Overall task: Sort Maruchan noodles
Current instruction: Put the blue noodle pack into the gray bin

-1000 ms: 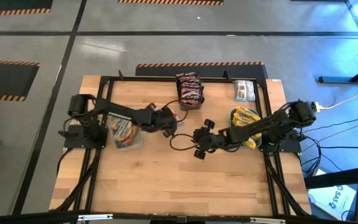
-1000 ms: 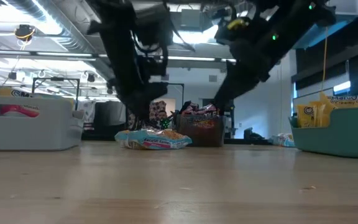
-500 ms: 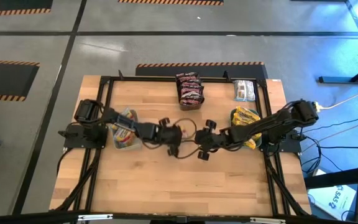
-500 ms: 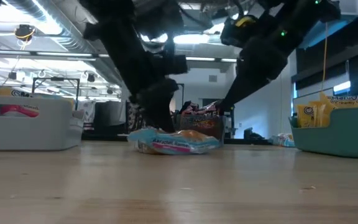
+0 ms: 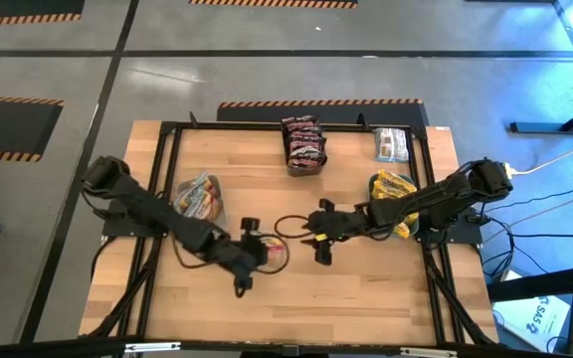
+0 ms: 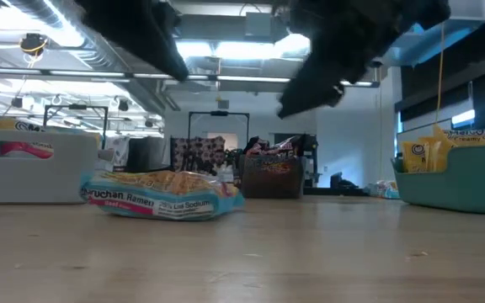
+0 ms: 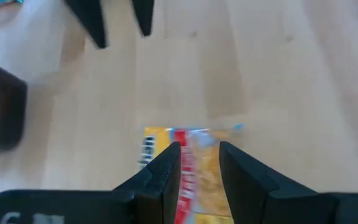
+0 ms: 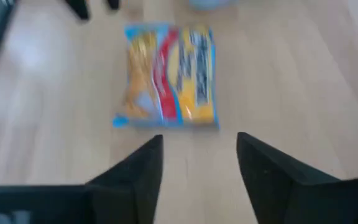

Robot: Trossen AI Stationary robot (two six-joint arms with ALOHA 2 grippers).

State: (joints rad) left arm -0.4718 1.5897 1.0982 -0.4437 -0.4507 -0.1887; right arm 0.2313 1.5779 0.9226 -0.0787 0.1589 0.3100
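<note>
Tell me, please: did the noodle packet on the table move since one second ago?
Yes. In the high view the noodle packet now lies farther from the dark bin at the table's far edge, nearer the front edge, under the left gripper.

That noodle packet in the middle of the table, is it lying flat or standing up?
Lying flat. The noodle packet rests broad side down on the wooden table, its printed face up in the right wrist view.

glossy plastic noodle packet (image 8: pixel 166 78) on smooth pale wood table (image 5: pixel 366 288)
</note>
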